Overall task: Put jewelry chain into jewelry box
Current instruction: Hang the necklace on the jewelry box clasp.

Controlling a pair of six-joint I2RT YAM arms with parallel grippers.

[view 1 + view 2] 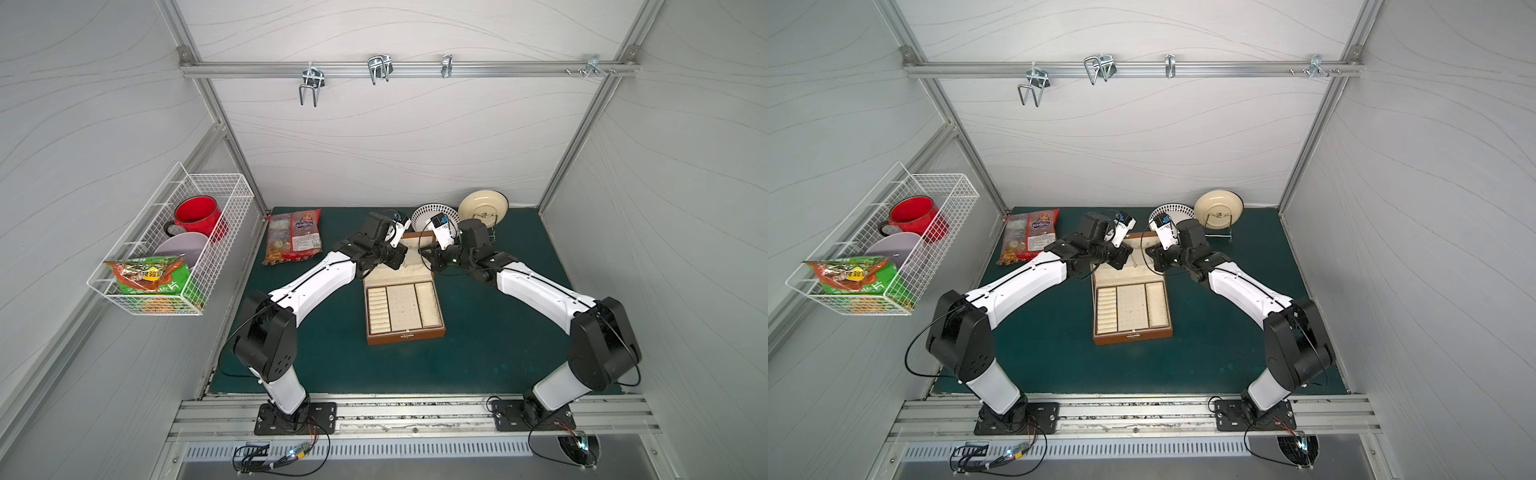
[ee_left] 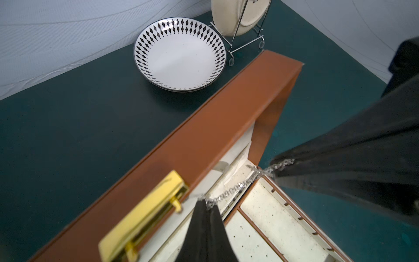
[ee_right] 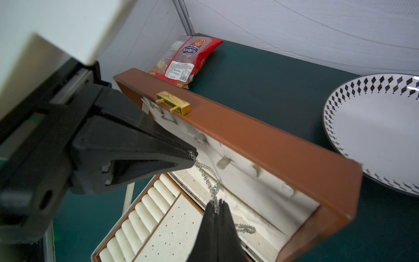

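Over the back of the open box [image 1: 407, 336], just in front of its raised lid [image 2: 226, 118], the chain [image 2: 235, 188] runs through the air between the two grippers. The left gripper [image 2: 205, 204] has its jaws pressed together on one end of the chain. The right gripper [image 3: 217, 206] pinches the other end the same way. Between them the links pass the lid's cream lining and its small hooks [image 3: 223, 162].

In both top views the box sits at the middle of the green mat [image 1: 478, 353], with the lid standing at its 12 o'clock side and a gold clasp [image 3: 173, 105] on the lid's top edge. From the box, a bag of sweets [image 1: 295, 241] lies at 10 o'clock. A diamond-patterned plate [image 2: 181, 56] lies between 12 and 1 o'clock, and a cream plate [image 1: 484, 205] stands on a wire stand at 1 o'clock. A wire basket [image 1: 216, 183] on the wall at 9 o'clock holds a red mug [image 1: 197, 216].
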